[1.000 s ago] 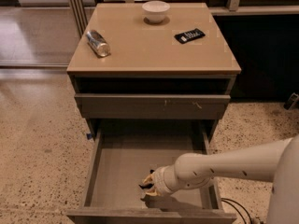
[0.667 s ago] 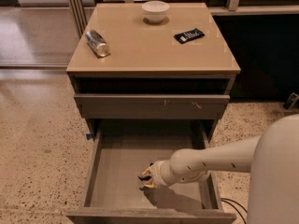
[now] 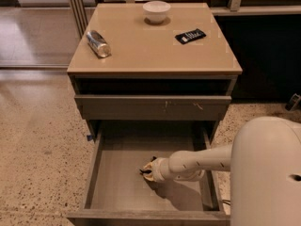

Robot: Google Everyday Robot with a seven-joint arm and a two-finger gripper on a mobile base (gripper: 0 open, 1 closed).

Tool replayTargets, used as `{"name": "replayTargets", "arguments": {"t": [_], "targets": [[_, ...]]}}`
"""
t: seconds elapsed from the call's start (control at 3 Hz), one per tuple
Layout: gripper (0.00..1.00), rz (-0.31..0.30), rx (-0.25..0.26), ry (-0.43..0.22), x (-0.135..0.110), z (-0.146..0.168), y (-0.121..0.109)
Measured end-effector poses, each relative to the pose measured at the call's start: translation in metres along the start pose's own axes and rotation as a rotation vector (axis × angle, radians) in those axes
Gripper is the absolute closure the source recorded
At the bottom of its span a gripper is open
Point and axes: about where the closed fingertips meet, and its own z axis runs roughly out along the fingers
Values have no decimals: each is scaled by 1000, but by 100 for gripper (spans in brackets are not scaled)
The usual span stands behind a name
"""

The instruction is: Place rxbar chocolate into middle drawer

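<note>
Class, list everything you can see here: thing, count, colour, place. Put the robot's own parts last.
cabinet: one, tan top, centre.
bowl: one, white, back of the cabinet top.
can: one, silver, lying on the top's left.
snack bar: one, dark with white lettering, top's right.
upper drawer front: one, grey, scratched, shut.
middle drawer: one, grey-brown, pulled open.
arm: one, white, reaching in from the right.
gripper: one, pale, inside the middle drawer.
</note>
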Motion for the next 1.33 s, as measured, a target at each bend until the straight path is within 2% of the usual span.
{"name": "replayTargets", "arguments": {"t": [0.33, 0.67, 1.33], "targets": [[100, 14, 1, -3, 2, 5, -1], [81, 14, 1, -3, 2, 5, -1], [36, 14, 1, -3, 2, 5, -1]]}}
